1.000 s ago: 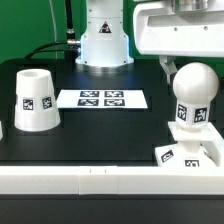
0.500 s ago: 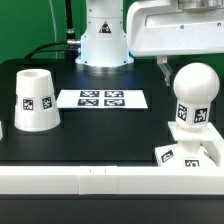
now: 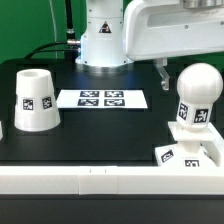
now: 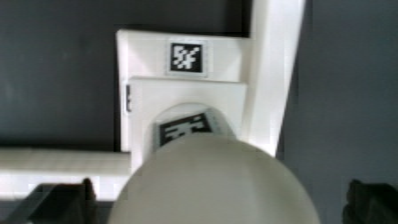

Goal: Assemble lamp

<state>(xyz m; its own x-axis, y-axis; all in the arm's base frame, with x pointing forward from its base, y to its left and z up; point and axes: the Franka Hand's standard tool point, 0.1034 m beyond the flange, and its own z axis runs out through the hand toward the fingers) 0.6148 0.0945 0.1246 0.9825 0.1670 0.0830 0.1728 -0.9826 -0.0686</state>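
Three lamp parts sit on the black desk [image 3: 100, 135]. At the exterior view's left the tapered shade [image 3: 34, 98] stands alone. The marker board [image 3: 102, 99] lies flat behind the middle. At the exterior view's right the round-headed bulb [image 3: 193, 95] stands upright on the flat square base [image 3: 175, 152].

Over the last second the robot arm's [image 3: 160, 30] white wrist block has turned in place, while the bulb, base and shade have not stirred. I read that as the claw lining up to grip the bulb, with the shade not yet fitted.

The claw [image 4: 214, 200] is spread wide and grips nothing. In the wrist view its two dark fingertips [image 4: 57, 200] show at the frame's corners with the blurred bulb head [image 4: 205, 170] between them, and neither tip seems to press on it. The camera looks straight down past the bulb onto the tagged base [image 4: 187, 85], so the claw hangs right at the bulb's head and well apart from the shade.
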